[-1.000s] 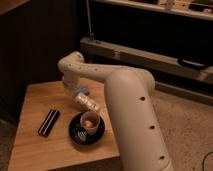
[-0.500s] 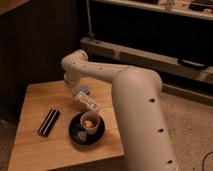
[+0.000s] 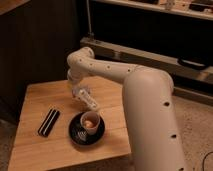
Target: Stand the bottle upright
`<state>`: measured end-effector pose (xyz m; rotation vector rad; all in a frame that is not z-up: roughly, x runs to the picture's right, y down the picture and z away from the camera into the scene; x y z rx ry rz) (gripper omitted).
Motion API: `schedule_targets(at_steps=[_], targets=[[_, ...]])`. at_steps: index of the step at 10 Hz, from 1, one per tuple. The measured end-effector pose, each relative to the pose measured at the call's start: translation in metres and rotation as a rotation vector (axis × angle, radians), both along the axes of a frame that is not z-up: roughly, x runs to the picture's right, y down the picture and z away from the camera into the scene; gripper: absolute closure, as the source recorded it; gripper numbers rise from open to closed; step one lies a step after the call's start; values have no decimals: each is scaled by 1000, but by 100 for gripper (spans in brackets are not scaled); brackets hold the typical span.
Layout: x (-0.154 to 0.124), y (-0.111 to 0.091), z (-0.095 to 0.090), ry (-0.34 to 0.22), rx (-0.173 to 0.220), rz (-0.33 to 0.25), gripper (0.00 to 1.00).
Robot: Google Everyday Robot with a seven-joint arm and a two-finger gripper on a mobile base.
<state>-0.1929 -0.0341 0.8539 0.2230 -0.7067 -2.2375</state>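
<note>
Gripper (image 3: 80, 93) closed on one tilted bottle (image 3: 89, 101), seemingly above table (image 3: 30, 150).

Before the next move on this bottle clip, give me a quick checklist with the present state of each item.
1. Gripper at the bottle, shut on it: ok.
2. Bottle upright: not ok, it slants down toward the bowl.
3. Bottle lifted off the table: cannot tell.
4. Bowl with a cup close below the bottle: not ok, tight.
5. Black case apart, to the side: ok.
</note>
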Motion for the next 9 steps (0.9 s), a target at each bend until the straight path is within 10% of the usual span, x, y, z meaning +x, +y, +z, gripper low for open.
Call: schedule_targets(at_steps=[9], targets=[[32, -31, -41, -31, 94, 109, 65]])
